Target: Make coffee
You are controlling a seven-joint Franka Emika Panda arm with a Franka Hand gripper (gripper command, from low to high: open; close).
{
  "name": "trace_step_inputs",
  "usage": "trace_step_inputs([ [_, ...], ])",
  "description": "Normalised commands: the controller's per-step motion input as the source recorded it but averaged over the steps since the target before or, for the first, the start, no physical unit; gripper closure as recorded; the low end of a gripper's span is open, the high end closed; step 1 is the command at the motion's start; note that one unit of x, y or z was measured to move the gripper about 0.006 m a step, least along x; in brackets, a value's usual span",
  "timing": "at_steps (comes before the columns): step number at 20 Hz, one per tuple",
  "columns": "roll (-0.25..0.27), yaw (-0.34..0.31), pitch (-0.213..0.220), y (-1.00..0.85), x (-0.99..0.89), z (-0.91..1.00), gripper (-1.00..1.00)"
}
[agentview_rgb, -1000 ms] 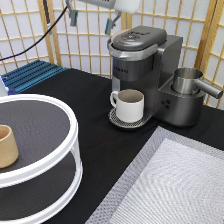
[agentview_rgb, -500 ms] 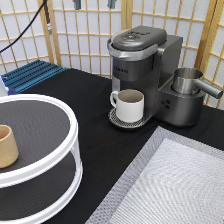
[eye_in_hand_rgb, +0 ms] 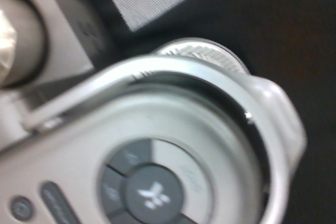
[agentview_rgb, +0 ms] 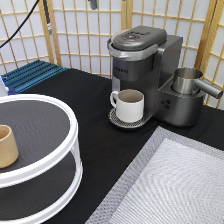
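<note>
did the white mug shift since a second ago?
No. The white mug sits on the drip tray under the coffee maker as before. The gripper is out of the exterior view except for a fingertip at the top edge.

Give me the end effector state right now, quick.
End effector: mostly out of the exterior view, so its state cannot be told. The wrist camera looks down on the closed lid of the grey coffee machine.
</note>
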Motion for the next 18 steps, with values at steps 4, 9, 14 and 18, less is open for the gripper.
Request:
trace_step_inputs([
  [4, -0.045, 0.008, -0.12, 0.32, 0.36, -0.14, -1.0],
  [9, -0.077, 0.081, -0.01, 0.01, -0.16, -0.29, -1.0],
  [14, -0.113, 0.111, 0.0, -0.13, -0.39, -0.24, -1.0],
  [18, -0.117, 0.109, 0.007, -0.06, -0.16, -0.08, -1.0],
])
